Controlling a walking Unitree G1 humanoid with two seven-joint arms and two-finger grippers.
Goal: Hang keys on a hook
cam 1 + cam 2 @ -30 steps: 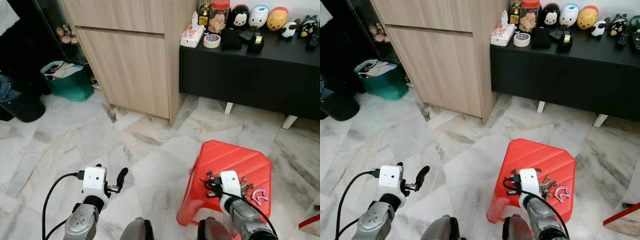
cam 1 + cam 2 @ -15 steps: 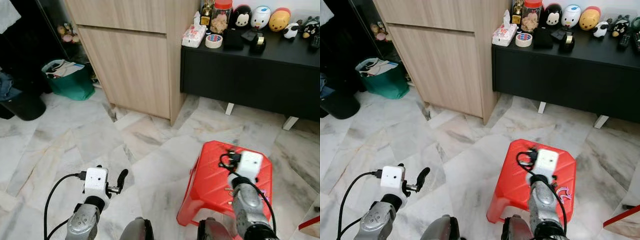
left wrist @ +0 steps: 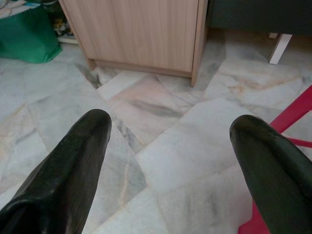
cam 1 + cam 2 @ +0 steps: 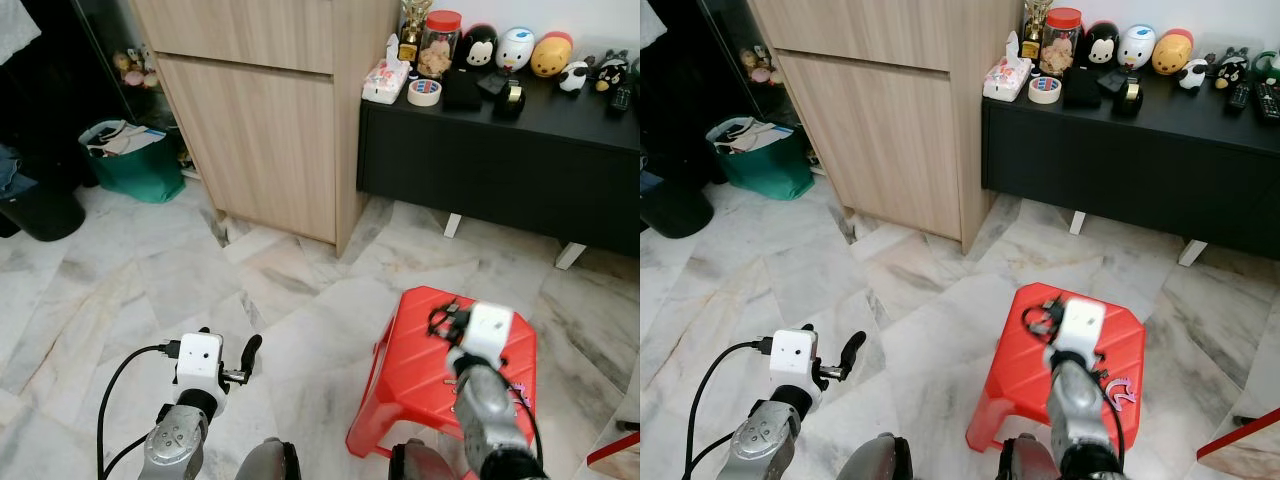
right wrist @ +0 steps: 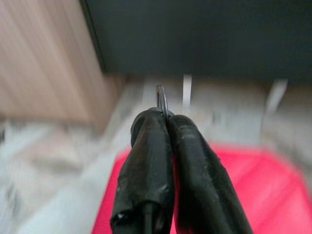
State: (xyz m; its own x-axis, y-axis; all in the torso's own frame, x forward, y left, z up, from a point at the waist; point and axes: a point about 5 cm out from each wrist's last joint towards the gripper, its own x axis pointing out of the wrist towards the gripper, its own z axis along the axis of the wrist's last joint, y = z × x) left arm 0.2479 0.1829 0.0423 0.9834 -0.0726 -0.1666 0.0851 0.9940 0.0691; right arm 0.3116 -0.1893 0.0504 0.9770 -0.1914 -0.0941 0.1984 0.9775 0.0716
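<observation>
Marble floor [image 4: 150,270] spreads under the robot, grey-veined tiles running to a wooden cabinet [image 4: 270,120] at the back. Right of the cabinet stands a black counter [image 4: 500,150], its top lined with figurines [image 4: 520,45], a jar [image 4: 438,38], a tape roll [image 4: 424,92] and a tissue pack [image 4: 384,78]. Left of the cabinet, a green bag [image 4: 135,160] sits on the floor. Nearer the robot, on its right, a red stool [image 4: 440,370] stands on the tiles.

Above the stool the right arm is raised, wrist casing up. Its claw [image 5: 165,127] is pressed closed, and a thin metal ring [image 5: 161,100] pokes up between the fingertips; this looks like the ring of the keys, though the keys themselves cannot be made out. A small pink clip [image 4: 1121,390] lies on the stool's right edge, just beside the arm.

Low on the left, the left claw [image 3: 170,141] hangs over bare floor with its fingers [image 3: 78,151] spread wide apart, gripping nothing.
</observation>
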